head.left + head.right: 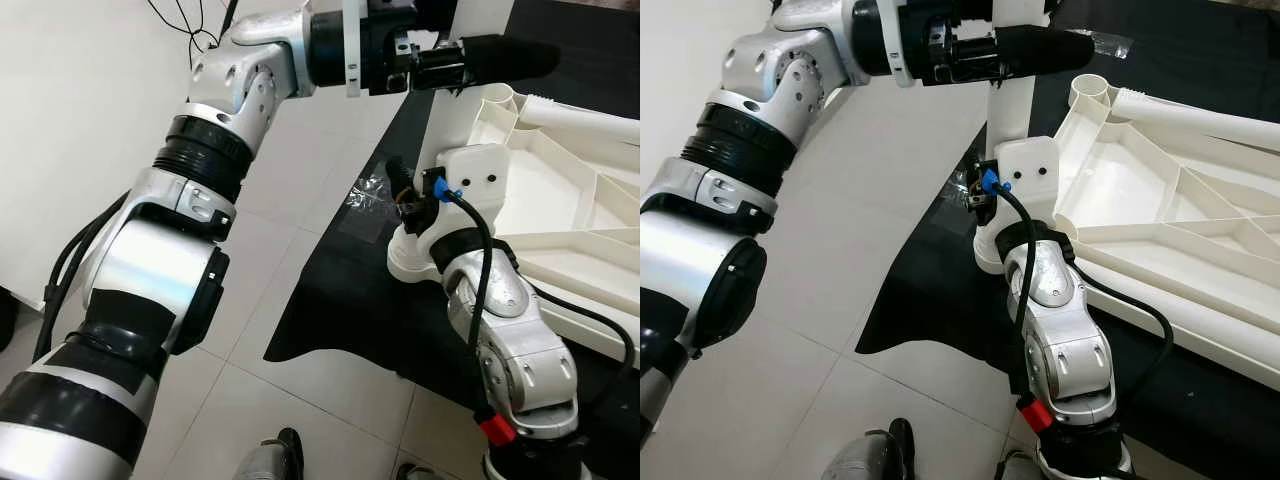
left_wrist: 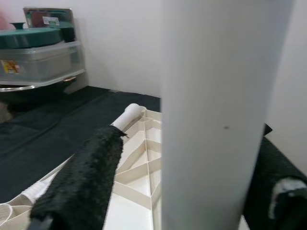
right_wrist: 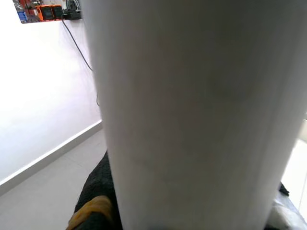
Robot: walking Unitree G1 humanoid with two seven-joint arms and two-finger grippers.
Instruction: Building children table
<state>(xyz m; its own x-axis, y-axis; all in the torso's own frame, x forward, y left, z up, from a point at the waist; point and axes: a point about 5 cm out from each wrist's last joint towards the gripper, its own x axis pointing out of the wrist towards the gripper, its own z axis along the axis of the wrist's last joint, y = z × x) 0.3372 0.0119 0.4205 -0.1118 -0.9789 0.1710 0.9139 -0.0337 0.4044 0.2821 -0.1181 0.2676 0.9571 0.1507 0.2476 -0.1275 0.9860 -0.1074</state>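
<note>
A white table top point(image 1: 1160, 200) lies upside down on a black mat, its ribs facing up. A white table leg point(image 1: 1010, 105) stands upright at its near left corner. High on the leg, my left gripper point(image 1: 1040, 48) is open around it, and the left wrist view has the leg point(image 2: 216, 110) between two black fingers point(image 2: 81, 182). Lower down, my right gripper point(image 1: 985, 205) is shut on the same leg, just above its foot point(image 1: 990, 255); its fingers are mostly hidden behind the wrist camera box. A second white leg point(image 1: 1200, 115) lies along the top's far edge.
The black mat point(image 1: 930, 300) covers a work table point(image 1: 840, 230) under the table top. Clear plastic wrap point(image 1: 365, 190) lies on the mat's left edge. A white wall stands to the left. A storage bin point(image 2: 38, 57) sits far back. A dark shoe point(image 1: 900, 440) shows at the bottom edge.
</note>
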